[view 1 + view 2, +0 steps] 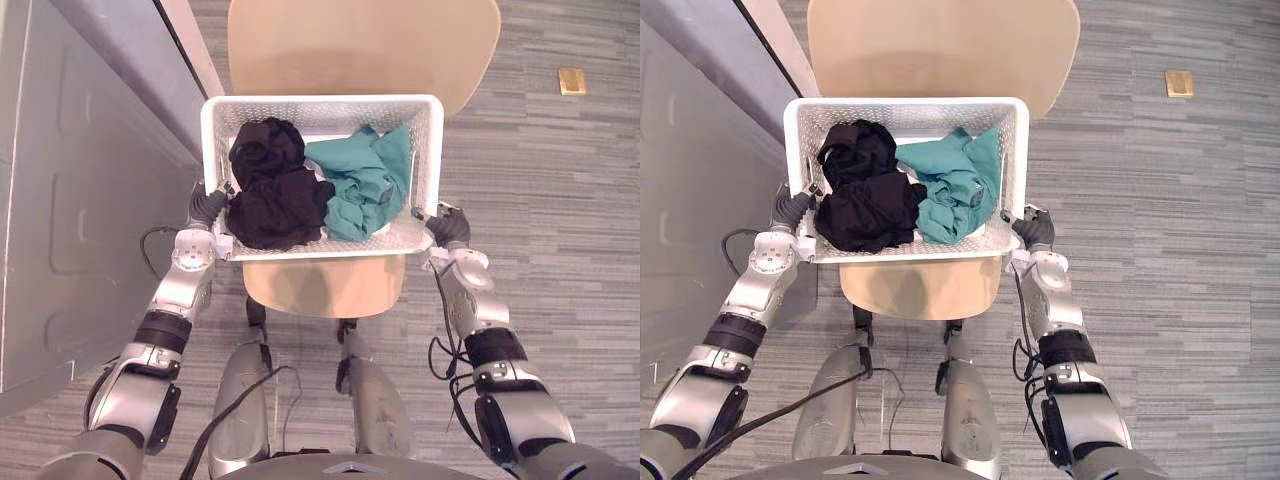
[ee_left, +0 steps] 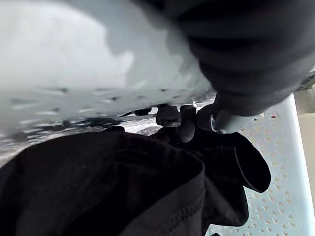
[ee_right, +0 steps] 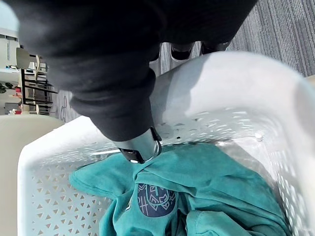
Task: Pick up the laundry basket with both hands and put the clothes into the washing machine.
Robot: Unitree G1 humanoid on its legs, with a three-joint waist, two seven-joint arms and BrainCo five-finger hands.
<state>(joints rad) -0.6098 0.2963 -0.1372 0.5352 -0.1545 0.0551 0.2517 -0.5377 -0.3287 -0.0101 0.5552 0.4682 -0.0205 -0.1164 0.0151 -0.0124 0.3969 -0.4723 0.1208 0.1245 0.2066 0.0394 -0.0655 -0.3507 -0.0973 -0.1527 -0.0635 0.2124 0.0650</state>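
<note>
Over chair [image 1: 360, 45]: basket [image 1: 320, 102]; L hand [image 1: 207, 207], R hand [image 1: 450, 228] fingers pinch its side rims.

Bright even light, soft shadows

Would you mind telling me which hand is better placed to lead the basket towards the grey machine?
Left, probably. Both grip the laundry basket at its near corners, but the left hand is on the side next to the grey machine, while the right hand is on the open-floor side.
</note>
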